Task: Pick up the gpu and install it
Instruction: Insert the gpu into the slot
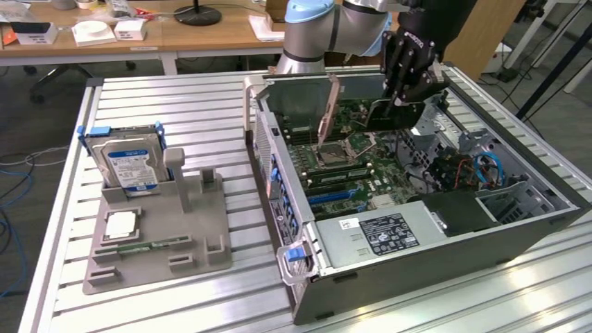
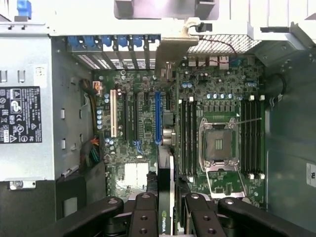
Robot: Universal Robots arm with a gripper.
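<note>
Wrist view, nearest first: the black fingers (image 2: 143, 217) of the claw (image 2: 166, 205) are seen closed in from both sides, and the gpu (image 2: 166, 224) is gripped tight between them. The card is seen edge on, as a thin dark strip with a small label on it. From the claw, the card is stretched straight away toward the back wall of the computer case (image 2: 289, 163). Its long side is lined up with the long slots on the motherboard (image 2: 133, 173) below. The blue slot (image 2: 158, 116) is seen just beside the card, and both are laid the same way. The white slot (image 2: 113, 113) is found farther off on one side, and the empty processor socket (image 2: 217, 143) on the other side. Whether the card is held right over the blue slot or a little toward the socket cannot be told. At the far end of the card, the pale metal bracket (image 2: 174, 47) is seen near the row of blue clips (image 2: 106, 42) at the back wall.

In the exterior view, the hard drive (image 1: 129, 159) is seen standing in the grey holder (image 1: 157, 236), well apart from the case. Farther back, the claw (image 1: 407, 90) is hung over the far part of the open case, and the gpu (image 1: 361, 116) is held up above the motherboard. The card does not look pushed into any slot yet, as far as can be judged
</note>
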